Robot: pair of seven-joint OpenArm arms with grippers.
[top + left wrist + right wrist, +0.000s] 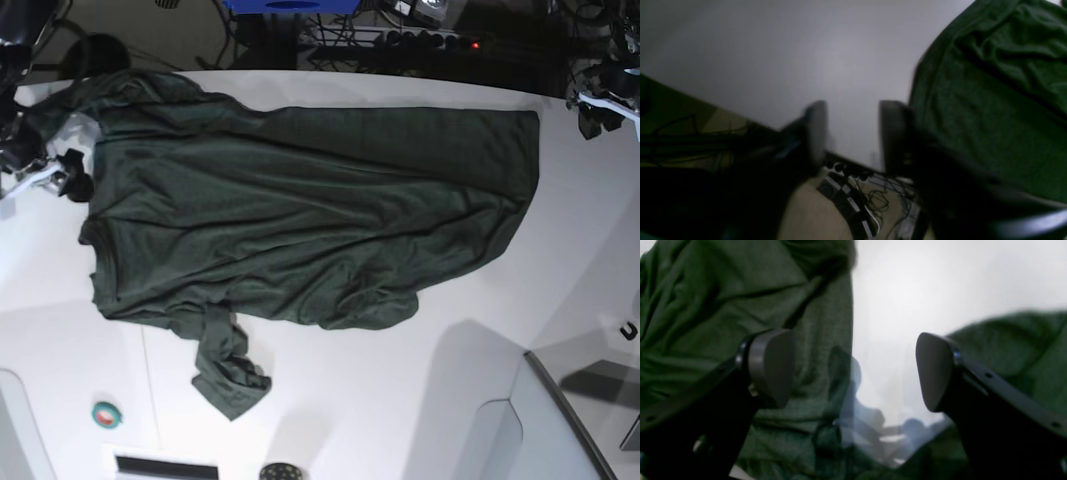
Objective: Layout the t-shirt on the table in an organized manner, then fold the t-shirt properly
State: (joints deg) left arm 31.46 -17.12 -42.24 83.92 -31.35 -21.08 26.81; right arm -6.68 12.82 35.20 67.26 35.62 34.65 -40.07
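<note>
Both grippers stand off the cloth at this moment, one at each end of the t-shirt (300,220), and I think this is why the garment lies stretched along the far side of the table (400,400). The right gripper (855,370) has its jaws wide apart and nothing is between them; through the gap I see white tabletop, with green fabric on both sides of it. From the base view it hovers at the table's left edge, just beside the shoulder and collar part. The left gripper (853,133) is near the far right corner, just beside the hem; its jaws are parted to a medium gap and hold nothing, and only bare table shows between them.

The shirt is spread sideways, collar toward the left edge and hem toward the right edge, but it is not yet orderly. One sleeve (230,370) hangs toward the near edge as a twisted bunch, the other is crumpled at the far left corner, and the lower hem curls under itself. I judge that the laying out is only partly done, and folding cannot start well before the sleeves are pulled flat. A small green roll of tape (106,413) lies near the near left corner, well apart from the cloth
</note>
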